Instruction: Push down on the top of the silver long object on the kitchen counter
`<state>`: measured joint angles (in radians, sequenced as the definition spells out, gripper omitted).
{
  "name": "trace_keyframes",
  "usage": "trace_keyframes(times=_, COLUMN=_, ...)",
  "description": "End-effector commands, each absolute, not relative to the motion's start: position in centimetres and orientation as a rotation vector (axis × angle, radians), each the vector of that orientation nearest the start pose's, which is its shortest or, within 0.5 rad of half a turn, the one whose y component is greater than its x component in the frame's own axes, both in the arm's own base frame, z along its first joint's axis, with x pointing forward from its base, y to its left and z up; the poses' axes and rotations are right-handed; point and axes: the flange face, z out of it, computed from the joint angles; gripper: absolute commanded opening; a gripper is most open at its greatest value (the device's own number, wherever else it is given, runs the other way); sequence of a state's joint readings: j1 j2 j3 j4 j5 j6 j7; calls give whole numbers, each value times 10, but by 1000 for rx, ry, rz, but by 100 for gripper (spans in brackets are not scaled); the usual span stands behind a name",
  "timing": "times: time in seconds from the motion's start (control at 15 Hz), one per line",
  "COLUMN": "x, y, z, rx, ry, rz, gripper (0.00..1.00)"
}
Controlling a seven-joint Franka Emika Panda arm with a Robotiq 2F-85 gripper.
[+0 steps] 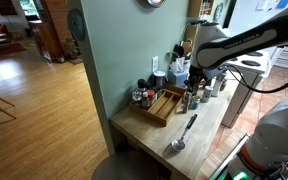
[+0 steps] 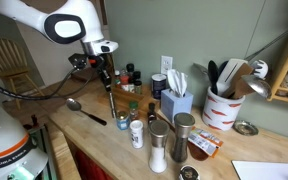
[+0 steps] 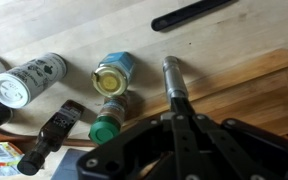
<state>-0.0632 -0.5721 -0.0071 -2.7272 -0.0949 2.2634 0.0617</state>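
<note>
In an exterior view the gripper (image 1: pixel 191 88) hangs over the far end of the counter (image 1: pixel 144 135), just right of a wooden tray (image 1: pixel 164 104). The task's thing is too small to pick out among the bottles there. In an exterior view the long silver object (image 2: pixel 110 95) stands upright on the counter, beyond a spoon (image 2: pixel 84 110), with its top at the gripper. In the wrist view the fingers (image 3: pixel 189 128) look drawn together at the object's near end, left of the tray. Whether they clamp it is unclear.
</note>
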Motion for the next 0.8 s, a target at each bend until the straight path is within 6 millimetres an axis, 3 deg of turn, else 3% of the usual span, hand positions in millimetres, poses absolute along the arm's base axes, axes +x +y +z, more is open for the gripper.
trace_keyframes(times=0.0, x=362, y=-29, z=393, rx=-3176, ry=113, rz=-206, gripper=0)
trace_keyframes(times=0.73, x=366, y=-30, z=384, rx=-3169, ry=124, rz=-187, gripper=0)
